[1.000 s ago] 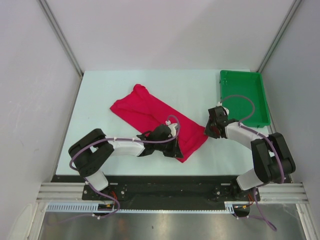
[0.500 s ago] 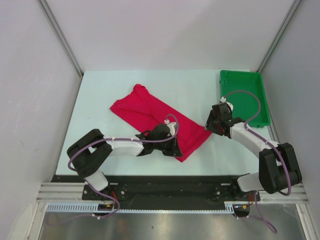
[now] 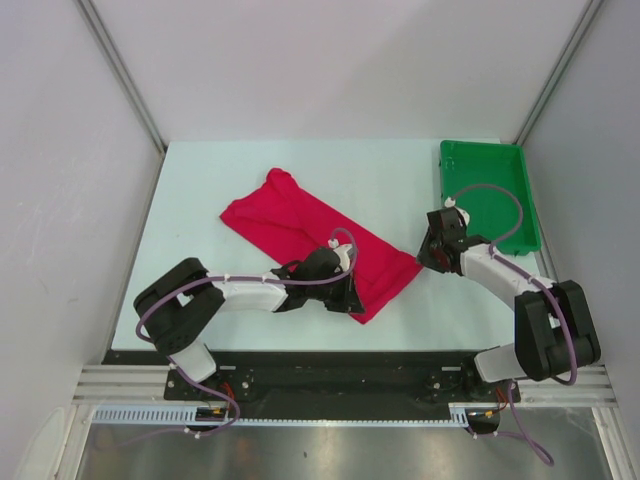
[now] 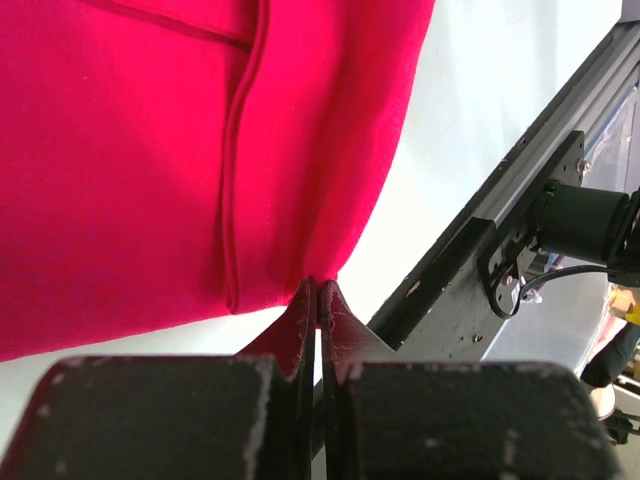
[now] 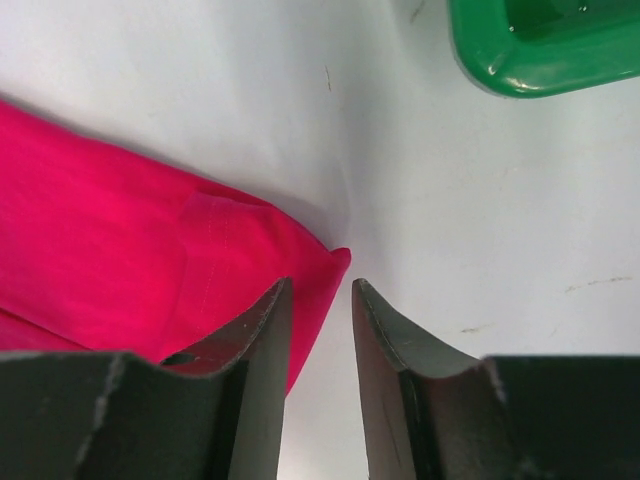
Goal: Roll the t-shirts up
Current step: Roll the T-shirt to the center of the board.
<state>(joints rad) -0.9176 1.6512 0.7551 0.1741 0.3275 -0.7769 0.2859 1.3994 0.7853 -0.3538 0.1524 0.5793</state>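
**Top view.** Crimson t-shirt [image 3: 305, 235], folded to a long band, lies diagonally at frame ctr on the pale table [image 3: 200, 200], running upper left to lower right.

**L gripper** [image 3: 352, 305] sits at the band's lower edge. Wrist view: fingers [image 4: 300, 325] pressed together w/ the hem corner pinched between the tips.

**R gripper** [image 3: 425, 258] is at the band's right-hand corner. Its fingers [image 5: 262, 320] are apart and straddle that corner, one tip over fabric, the other over bare table.

**Green tray** [image 3: 500, 160] is at right of frame, apart from the shirt.
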